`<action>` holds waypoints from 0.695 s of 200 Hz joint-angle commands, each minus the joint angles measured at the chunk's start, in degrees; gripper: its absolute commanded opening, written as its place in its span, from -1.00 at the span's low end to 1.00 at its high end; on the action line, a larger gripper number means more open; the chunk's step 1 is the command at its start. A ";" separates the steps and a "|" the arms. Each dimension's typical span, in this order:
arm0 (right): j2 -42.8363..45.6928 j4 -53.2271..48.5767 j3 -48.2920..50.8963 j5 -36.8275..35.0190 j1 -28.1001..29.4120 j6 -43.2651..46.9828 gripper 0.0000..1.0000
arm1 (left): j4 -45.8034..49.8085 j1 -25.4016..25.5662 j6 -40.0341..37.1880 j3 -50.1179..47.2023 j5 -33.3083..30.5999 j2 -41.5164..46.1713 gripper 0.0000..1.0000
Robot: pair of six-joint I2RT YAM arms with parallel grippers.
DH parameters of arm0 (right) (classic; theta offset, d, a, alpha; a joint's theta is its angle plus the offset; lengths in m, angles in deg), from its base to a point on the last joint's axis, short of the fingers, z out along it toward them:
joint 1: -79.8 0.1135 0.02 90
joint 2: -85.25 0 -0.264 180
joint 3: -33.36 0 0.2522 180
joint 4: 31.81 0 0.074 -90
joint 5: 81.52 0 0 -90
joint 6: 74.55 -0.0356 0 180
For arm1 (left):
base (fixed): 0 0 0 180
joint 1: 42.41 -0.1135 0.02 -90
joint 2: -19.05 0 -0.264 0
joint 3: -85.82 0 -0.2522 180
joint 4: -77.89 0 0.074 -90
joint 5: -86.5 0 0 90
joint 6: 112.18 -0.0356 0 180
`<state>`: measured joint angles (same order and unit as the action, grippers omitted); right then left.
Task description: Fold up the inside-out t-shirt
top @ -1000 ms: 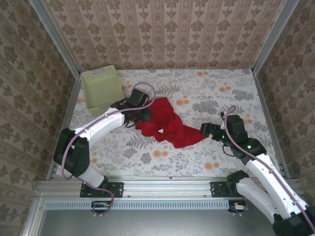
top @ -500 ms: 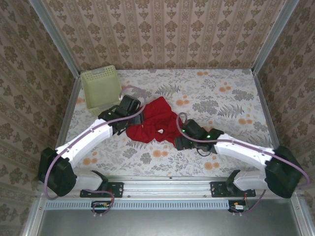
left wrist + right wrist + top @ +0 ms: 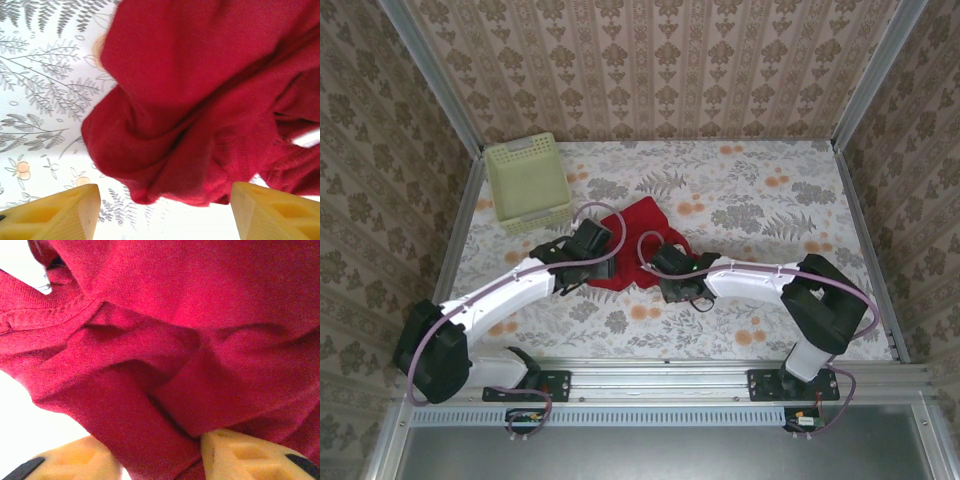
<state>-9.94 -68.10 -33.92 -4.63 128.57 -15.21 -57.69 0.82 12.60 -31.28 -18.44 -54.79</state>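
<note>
Lying bunched near the middle of the flower-patterned counter [image 3: 770,210], the red t-shirt [image 3: 635,225] was seen as a wrinkled heap. A pale green basket [image 3: 527,182] was set apart from it at about 10 o'clock, in the far left corner. In the top view the left arm was extended to the heap's 8 o'clock edge, and the right arm was laid across to its 4 o'clock edge.

The left gripper [image 3: 163,192] was held released. Its two yellow fingers [image 3: 65,212] were spread wide, and the rounded lower edge of the cloth was seen just beyond their tips. Fern-printed counter was exposed at 9 o'clock of that wrist view.

The right gripper [image 3: 157,440] was closing on the t-shirt. A thick fold of red cloth was packed between its fingers and was touched by both. A stitched hem [image 3: 45,315] was seen running across at 10 o'clock of the right wrist view.
</note>
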 commanded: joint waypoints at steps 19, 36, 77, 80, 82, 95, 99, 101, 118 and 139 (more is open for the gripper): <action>8.98 -2.30 3.65 -8.69 -0.13 -0.53 -0.74 | 3.23 6.28 2.09 3.78 -3.00 -3.92 0.51; 14.25 -3.38 5.06 -10.80 -0.17 0.26 -0.91 | 1.01 6.48 2.66 3.04 -1.73 -6.55 0.53; 27.40 -9.86 6.19 -15.94 -0.15 0.24 -1.00 | -2.25 6.06 1.37 6.46 -1.44 -13.40 0.57; 28.47 -10.31 6.15 -16.28 -0.12 0.27 -1.00 | -2.26 5.73 1.22 6.75 -1.58 -13.99 0.55; 29.19 -10.69 6.15 -16.43 -0.11 0.32 -1.00 | -2.27 5.38 1.11 6.91 -1.63 -14.43 0.54; 34.18 -13.00 5.76 -18.14 -0.21 0.53 -1.00 | -2.18 2.66 0.19 7.99 -0.89 -16.79 0.40; 35.67 -13.81 5.52 -18.79 -0.28 0.59 -1.00 | -1.91 1.69 -0.01 8.23 -0.80 -17.34 0.35; 36.35 -14.18 5.42 -19.13 -0.33 0.55 -1.00 | -1.74 1.29 -0.12 8.38 -0.86 -17.68 0.31; 42.11 -18.20 3.71 -21.93 -0.84 0.62 -1.00 | -1.35 -3.17 -1.69 8.81 -0.58 -18.65 -0.11; 47.92 -22.09 1.29 -24.15 -2.19 0.67 -1.00 | -0.16 -7.78 -3.18 9.67 -0.43 -18.31 -0.39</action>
<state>32.26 -82.09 -29.13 -22.35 127.85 -14.79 -59.68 -2.31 11.75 -23.56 -18.53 -73.52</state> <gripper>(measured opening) 0.065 0.342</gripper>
